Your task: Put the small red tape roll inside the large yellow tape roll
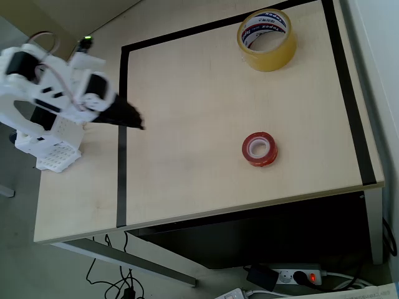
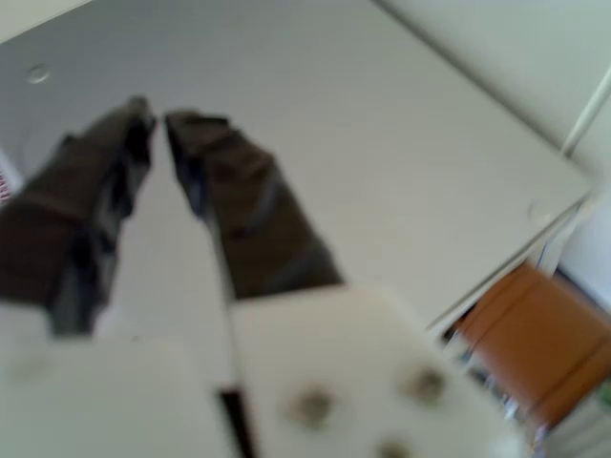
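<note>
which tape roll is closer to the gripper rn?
The small red tape roll, in the overhead view. It lies mid-table, closer to the gripper than the large yellow tape roll at the far top corner.

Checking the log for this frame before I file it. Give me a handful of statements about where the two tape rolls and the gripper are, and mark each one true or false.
1. The small red tape roll lies flat on the table, apart from the large yellow tape roll. True.
2. The red roll already sits inside the yellow roll. False: the yellow roll's core holds nothing, and the red roll lies nearer the front edge in the overhead view.
3. The gripper holds the red roll. False: it holds nothing and sits by the black tape line at the left, far from both rolls.
4. In the wrist view the gripper's fingertips are nearly together. True.
5. Both rolls lie inside the black-taped border. True.
</note>
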You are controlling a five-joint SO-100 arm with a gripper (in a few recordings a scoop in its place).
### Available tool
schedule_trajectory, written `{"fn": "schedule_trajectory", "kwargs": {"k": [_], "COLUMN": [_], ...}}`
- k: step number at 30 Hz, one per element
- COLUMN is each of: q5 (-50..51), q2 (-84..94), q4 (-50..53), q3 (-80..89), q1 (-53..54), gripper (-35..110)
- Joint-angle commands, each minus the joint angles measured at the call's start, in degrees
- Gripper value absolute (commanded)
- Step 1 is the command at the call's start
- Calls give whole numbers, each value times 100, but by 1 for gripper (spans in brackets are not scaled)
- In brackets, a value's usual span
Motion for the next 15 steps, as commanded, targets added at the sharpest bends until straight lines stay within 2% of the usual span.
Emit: {"fn": "schedule_trajectory", "kwargs": {"k": [1, 11, 15], "q5": [-88, -88, -62], "q2": [-1187, -4192, -6434], "q4": [-114, -62, 1002], "q3": [-2048, -5713, -9070], "q1": [70, -53, -193], "gripper": [0, 0, 0]}}
